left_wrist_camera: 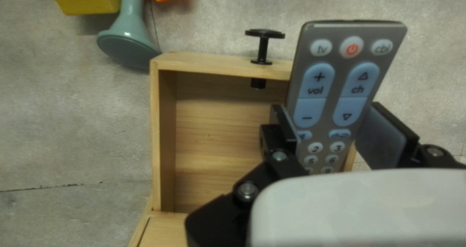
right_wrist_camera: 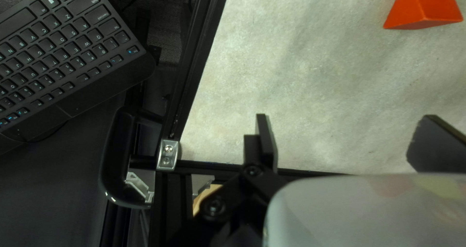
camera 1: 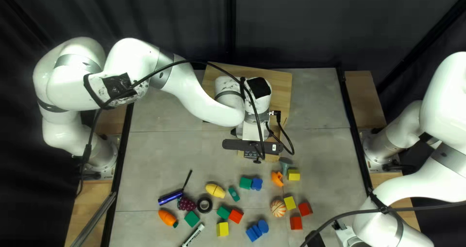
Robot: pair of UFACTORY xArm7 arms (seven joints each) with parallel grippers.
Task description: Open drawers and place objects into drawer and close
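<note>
Clasping the remote [left_wrist_camera: 335, 94] between its fingers, left end effector [camera 1: 255, 132] seemingly over drawer [left_wrist_camera: 218, 140]

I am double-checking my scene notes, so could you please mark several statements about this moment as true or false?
1. The wooden drawer is open. True.
2. The left claw holds a marker. False: it holds the remote control.
3. The right claw is shut. False: its fingers are wide apart.
4. The black ring lies beside the purple fruit. True.
5. The keyboard lies on the table. False: it is beyond the black rail.
</note>
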